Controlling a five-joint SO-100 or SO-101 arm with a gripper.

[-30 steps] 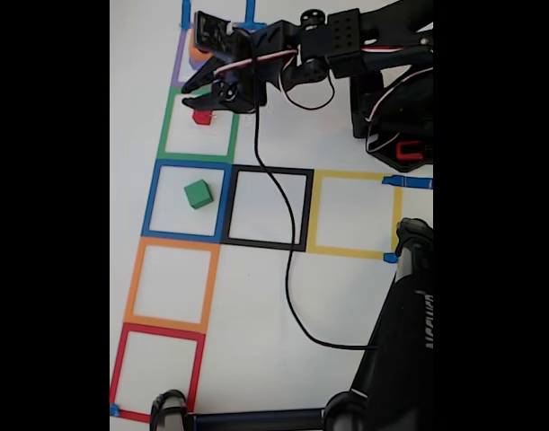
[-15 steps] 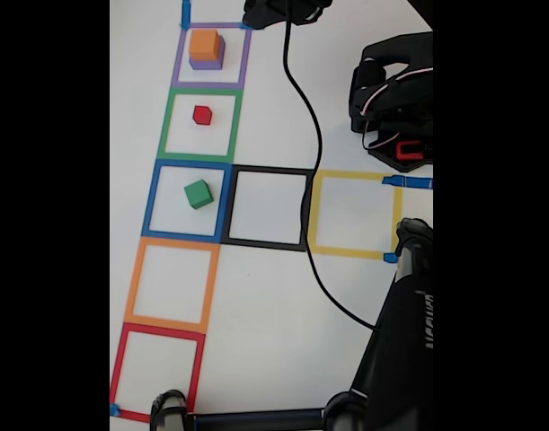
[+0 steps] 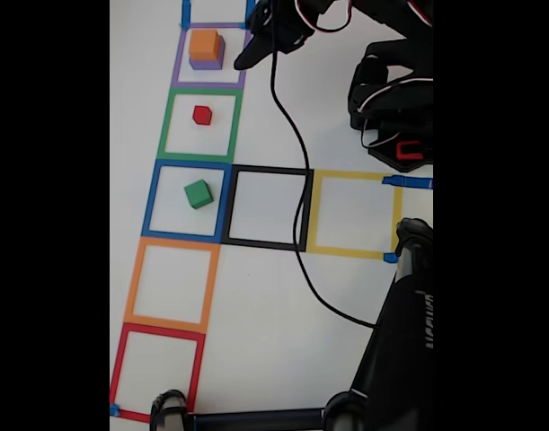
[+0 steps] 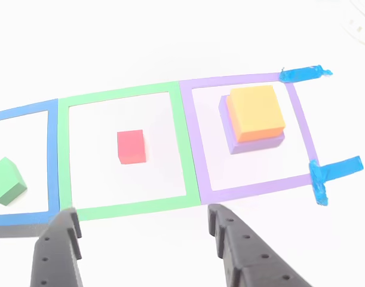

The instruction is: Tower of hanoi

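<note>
Item: fingers [image 4: 143, 230] spread apart and empty, held above the white bench [image 3: 274, 296] beside the green square, where the red cube sits; approach step judged, descent onto the red cube required next.

Matt orange block [image 4: 257, 112], matt black plastic fingers [image 4: 239, 248], smooth white table [image 3: 256, 305]
</note>
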